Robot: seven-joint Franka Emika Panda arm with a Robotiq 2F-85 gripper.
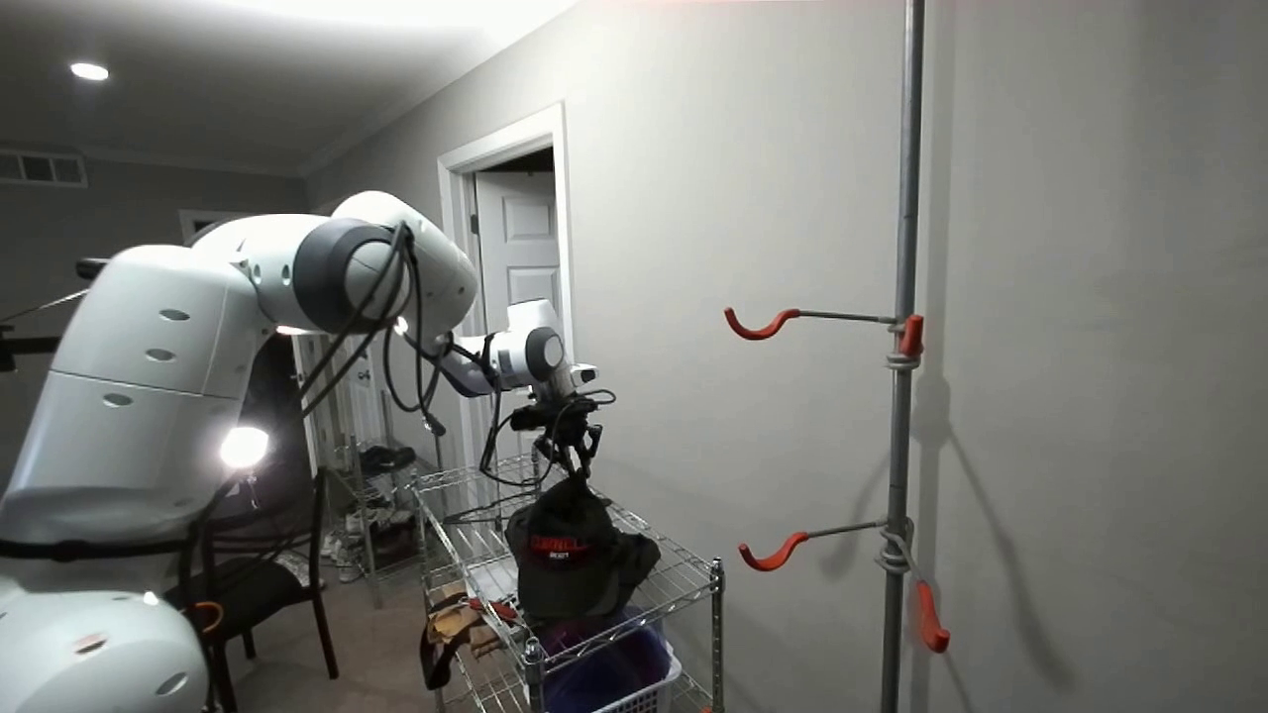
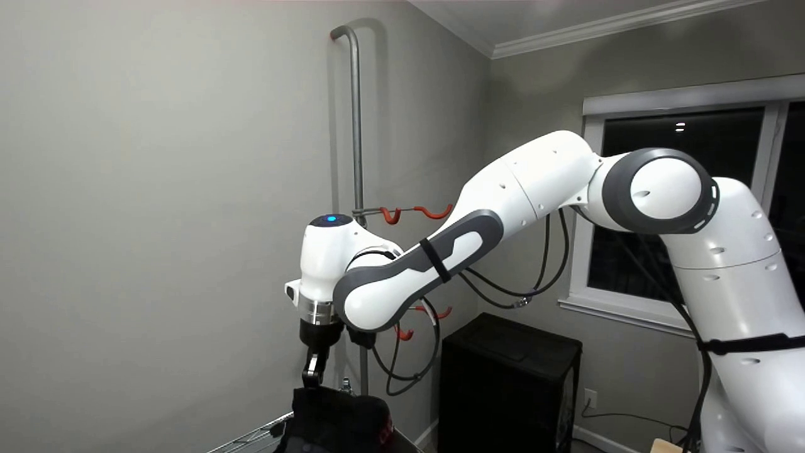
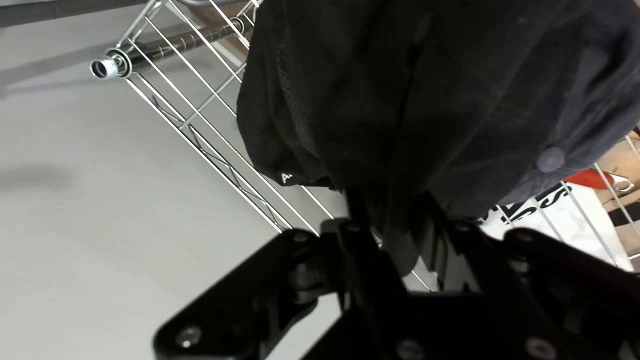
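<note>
Right now I'm seeing the gripper (image 3: 390, 200) straddling the drawn-up top of a dark cap (image 1: 575, 574), which is sitting directly below the jaws at the top shelf of a wire rack (image 1: 717, 624); whether the wires are bearing its weight, I can't tell. What everything is hinging on is one fold of cloth (image 3: 400, 252): it is running between the two fingers (image 3: 357, 210), lying lengthwise along them rather than across. The jaws are standing narrowly parted, one on each side of that fold, and slivers of background are showing beside it, so I'm not reading a tight clamp, though contact right at the tips is too dark for me to judge.

Beyond the fingertips the cap is spreading wide, with its button (image 3: 550, 159) lying off to the right of the wrist view and a bit of white lettering (image 3: 286, 177) to the left. Its red letters (image 1: 560, 546) are facing the camera in an exterior view, and in both exterior views the gripper is pointing down onto it from above. Near the cap, a red handle (image 3: 590, 179) and a white sheet (image 3: 565, 240) are showing through the wires, while red hooks (image 1: 761, 327) on a pole (image 1: 903, 416) are standing well apart.
</note>
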